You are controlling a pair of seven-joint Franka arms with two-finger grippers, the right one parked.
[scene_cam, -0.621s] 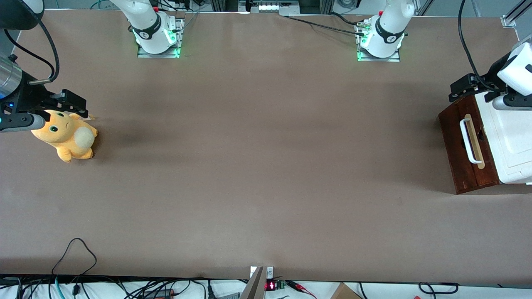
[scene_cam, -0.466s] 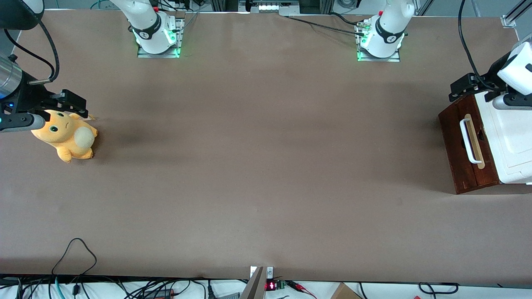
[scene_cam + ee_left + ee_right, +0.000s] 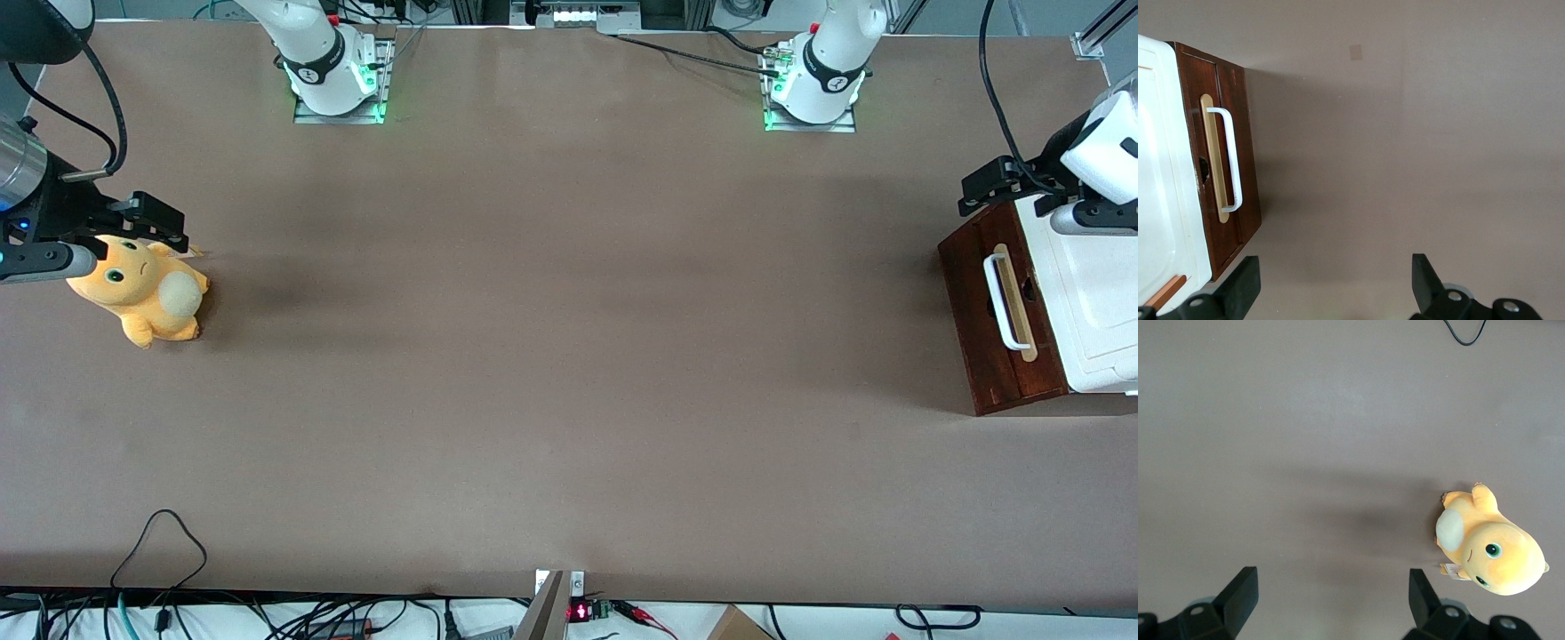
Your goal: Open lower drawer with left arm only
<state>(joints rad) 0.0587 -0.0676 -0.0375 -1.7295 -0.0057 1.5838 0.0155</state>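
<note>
Our left arm's gripper (image 3: 978, 189) had stayed in place — fingers (image 3: 1245, 283) spread wide, holding nothing — above the lower drawer (image 3: 996, 311), shut at the working arm's end; its white handle (image 3: 1228, 160) remained untouched.

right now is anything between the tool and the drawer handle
No. The open tool hovers apart from the lower drawer's handle; only bare table shows between them in the wrist view.
</note>
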